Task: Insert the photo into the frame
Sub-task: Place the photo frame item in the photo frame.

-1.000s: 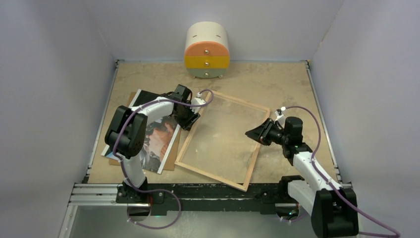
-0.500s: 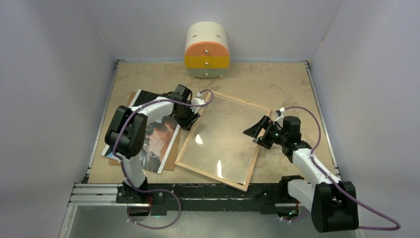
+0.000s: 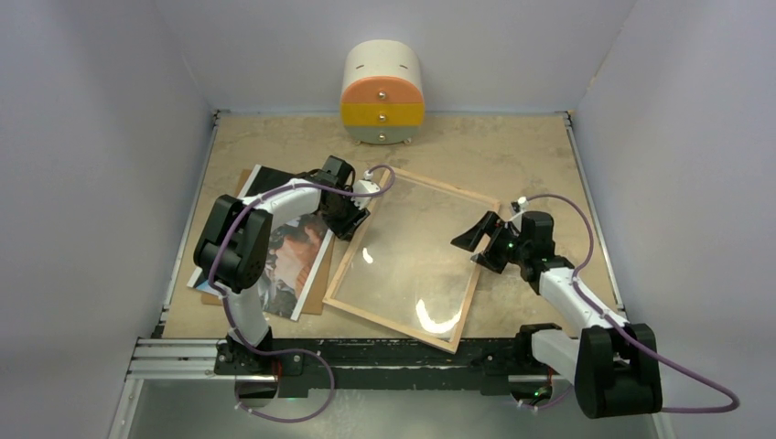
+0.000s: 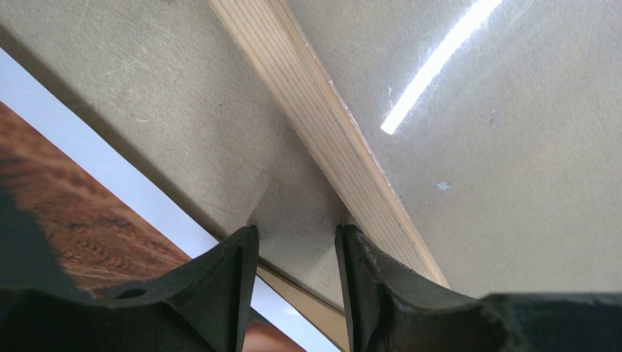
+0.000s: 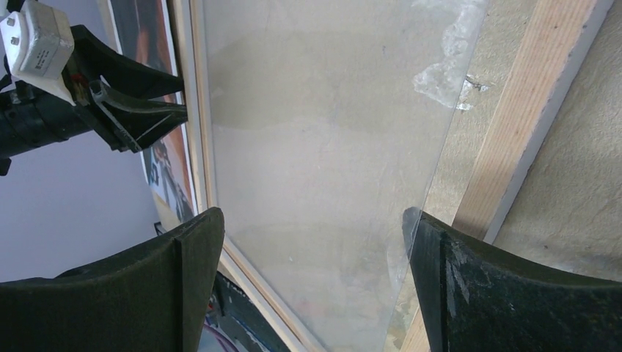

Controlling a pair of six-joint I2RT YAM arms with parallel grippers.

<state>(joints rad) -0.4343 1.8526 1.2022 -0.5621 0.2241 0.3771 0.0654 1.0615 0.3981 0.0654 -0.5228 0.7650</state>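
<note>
One frame point(image 3: 393, 323) edge lies below the wide-spread right claw point(image 3: 469, 251)

1. A small rounded chest of drawers point(image 3: 382, 94), cream-topped with orange, yellow and pale green fronts, stands at the far edge of the sandy tabletop point(image 3: 522, 151).
2. A plain brown backing board point(image 3: 315, 298) lies flat at the left, only its edges showing.
3. A metal rail point(image 3: 183, 352) runs along the near edge.
</note>
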